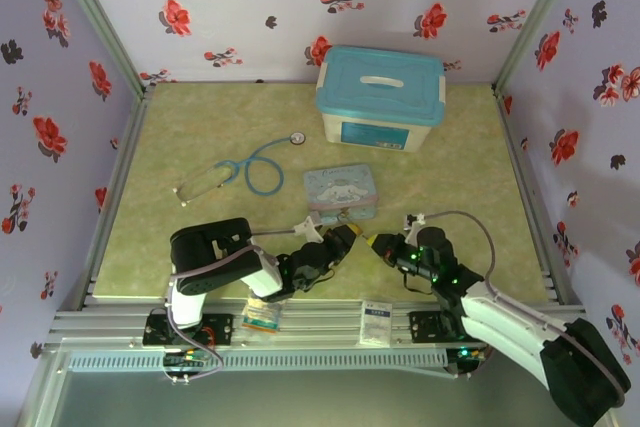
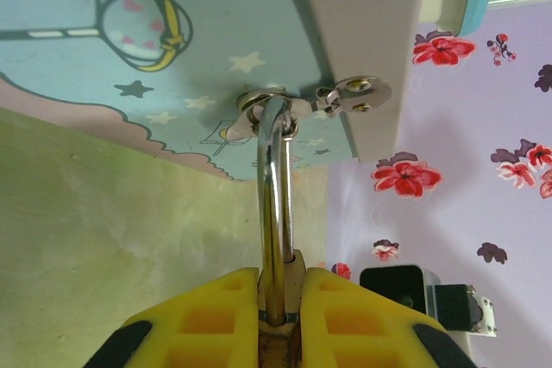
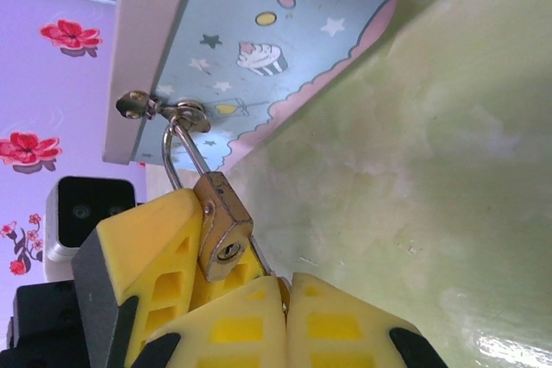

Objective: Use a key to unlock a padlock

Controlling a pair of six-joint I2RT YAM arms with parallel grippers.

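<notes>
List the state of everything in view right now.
Padlock: looks locked, shackle through tin's clasp, keyhole empty.
Key: thin sliver at right claw's tips, not inserted.
Left claw: shut on padlock.
Right claw: shut on key.
Tin: closed.
Storage box: lid on.

There are two grippers, the left gripper (image 1: 347, 238) and the right gripper (image 1: 377, 243), each with two yellow fingers. There is one padlock (image 3: 222, 234), with one shackle (image 2: 274, 204) and one keyhole (image 3: 227, 252). Beyond that there is one tin (image 1: 340, 190), one box (image 1: 380, 97), one stethoscope (image 1: 262, 169), and two packets: a left packet (image 1: 262, 317) and a right packet (image 1: 377, 322).
</notes>
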